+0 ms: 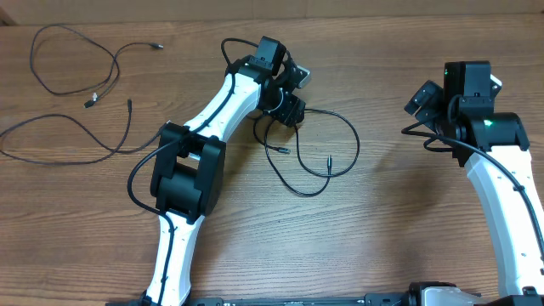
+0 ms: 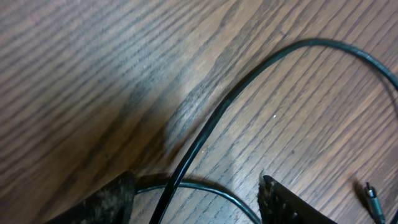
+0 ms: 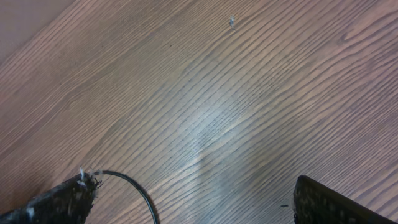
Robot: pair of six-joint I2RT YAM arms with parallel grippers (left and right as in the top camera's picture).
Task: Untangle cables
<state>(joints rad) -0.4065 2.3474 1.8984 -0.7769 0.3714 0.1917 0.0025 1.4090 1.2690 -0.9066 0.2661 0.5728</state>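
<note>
Closest to the lens, along the bottom edge of the left wrist view: two dark fingers (image 2: 106,202) of the left gripper (image 2: 193,208), held well apart. Between them, a looped cable (image 2: 211,124), rising across the wood grain and bending off to the right. Crossed low down by a second thin black strand; cannot tell whether touched by either finger. Lower right, a small metal-tipped plug (image 2: 373,200), flat on the table (image 2: 93,74).

From overhead, the same left gripper (image 1: 285,106) near the middle of the table (image 1: 399,221), sitting over the upper left part of the looped cable (image 1: 350,127). Start of that loop hidden under the wrist and arm. Rest of the loop spread out to the right and toward the near edge, with both plug ends lying within or just beside it. Jaw gap not readable from up here; shown only by the wrist cameras.

Far left, visible only from overhead: an upper cable (image 1: 89,103) and a lower cable (image 1: 129,104), well apart from both grippers and from the loop.

Right gripper (image 1: 421,98) off to the right, well clear of every cable. In its own view (image 3: 193,205), jaws wide apart over bare wood, gripping nothing. Beside one finger, a thin black cord (image 3: 134,190); cannot tell whether cable or arm wiring. Farther off, a pale speck (image 3: 231,22).
</note>
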